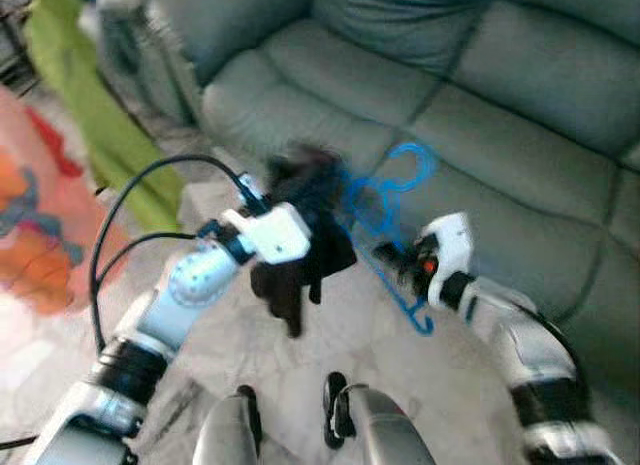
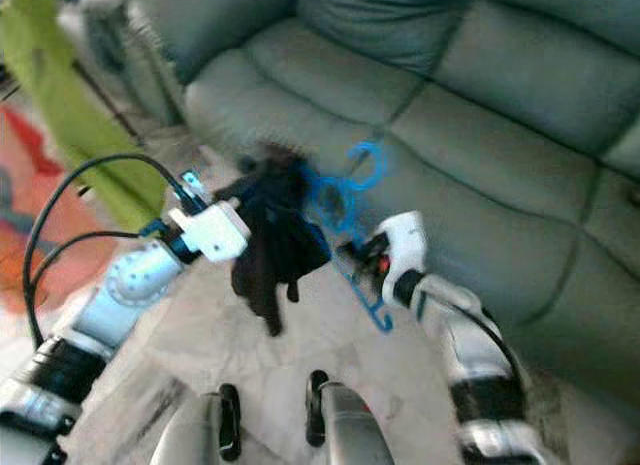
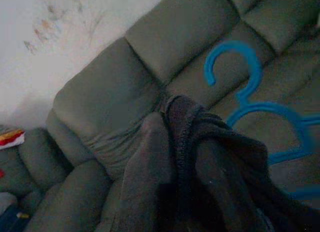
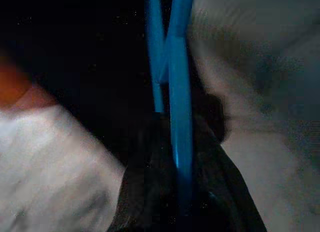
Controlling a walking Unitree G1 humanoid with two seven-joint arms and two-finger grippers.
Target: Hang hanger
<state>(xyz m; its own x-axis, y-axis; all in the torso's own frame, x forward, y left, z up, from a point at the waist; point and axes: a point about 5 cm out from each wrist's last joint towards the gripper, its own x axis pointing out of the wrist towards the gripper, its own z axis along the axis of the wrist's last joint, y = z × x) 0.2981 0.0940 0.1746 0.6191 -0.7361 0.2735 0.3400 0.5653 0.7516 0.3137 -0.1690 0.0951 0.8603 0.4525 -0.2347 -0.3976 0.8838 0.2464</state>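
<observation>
Step in hand: the robot is carrying a blue hanger (image 1: 392, 220) with a dark garment (image 1: 305, 245) bunched on it, held up in front of a grey-green sofa (image 1: 480, 95); no rail or hook is showing, so the hanging itself is judged not yet begun.
Right gripper (image 1: 398, 257): its fingers are closing on the hanger's sloping shoulder arm, seen as blue rods running between them in the right wrist view.
Left gripper (image 1: 290, 210): it is sitting at the dark garment; whether its fingers are gripping cannot be told.
Hanger position: its hook (image 3: 235, 62) is pointing up toward the sofa, above the right gripper.
Next move: finding a rail and keeping the hook free of cloth.
</observation>
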